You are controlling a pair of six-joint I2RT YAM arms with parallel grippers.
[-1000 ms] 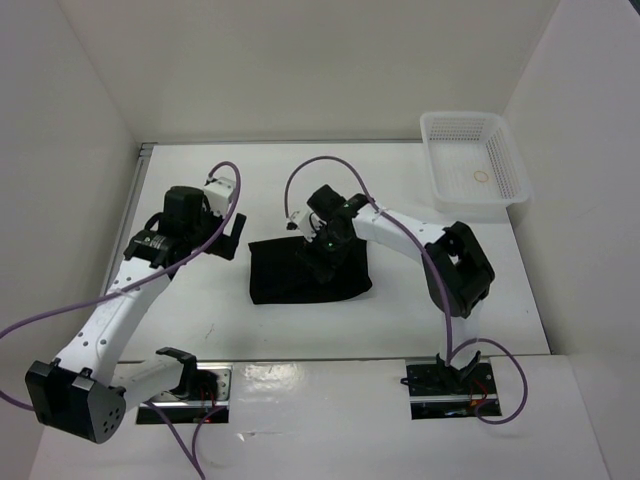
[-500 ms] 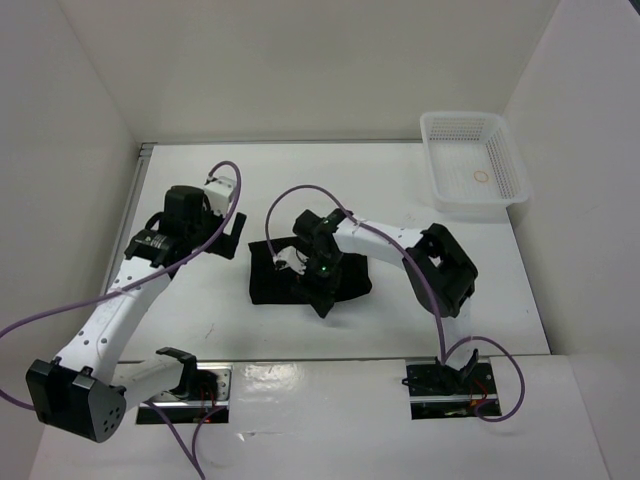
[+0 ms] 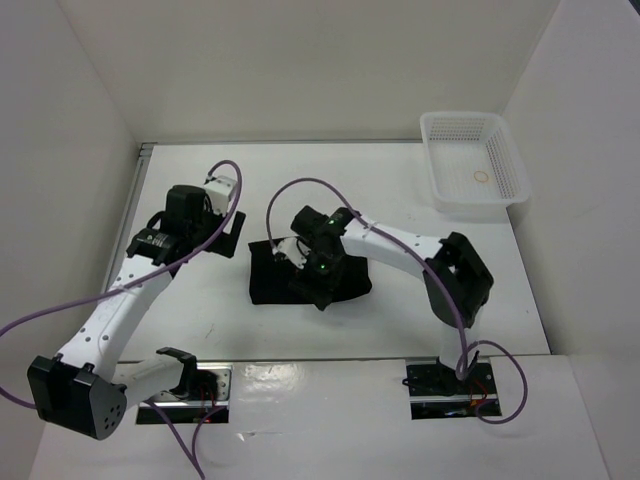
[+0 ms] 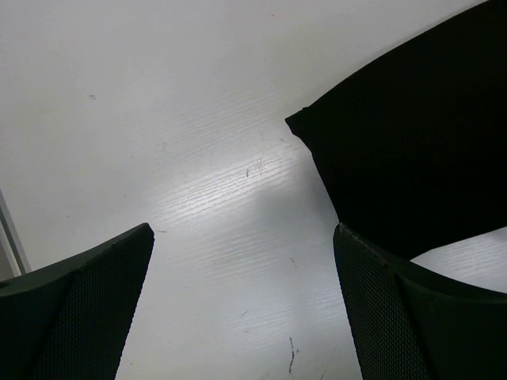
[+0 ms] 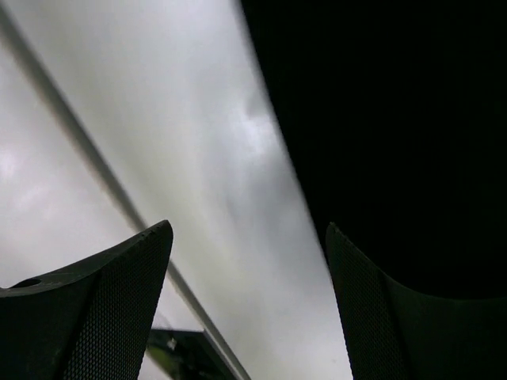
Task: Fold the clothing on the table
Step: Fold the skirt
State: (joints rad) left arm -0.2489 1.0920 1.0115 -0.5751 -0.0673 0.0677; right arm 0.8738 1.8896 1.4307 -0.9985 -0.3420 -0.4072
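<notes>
The black clothing (image 3: 268, 282) lies bunched into a rough rectangle in the middle of the white table (image 3: 200, 310). My right gripper (image 3: 318, 292) hangs open over its near part and points toward the table's front edge. In the right wrist view the clothing (image 5: 396, 119) fills the right side, passing under the right finger (image 5: 396, 332), and nothing is between the fingers. My left gripper (image 3: 234, 237) stands open just left of the clothing's far left corner. The left wrist view shows that corner (image 4: 396, 142) ahead to the right, over bare table (image 4: 198, 158).
A white mesh basket (image 3: 503, 160) sits at the table's far right corner with a small ring (image 3: 481, 179) in it. White walls close in the left, back and right sides. A rail (image 5: 79, 134) runs along the table's front edge.
My right gripper has swung from the clothing's far side toward its near edge, staying open. The left arm has not moved.
</notes>
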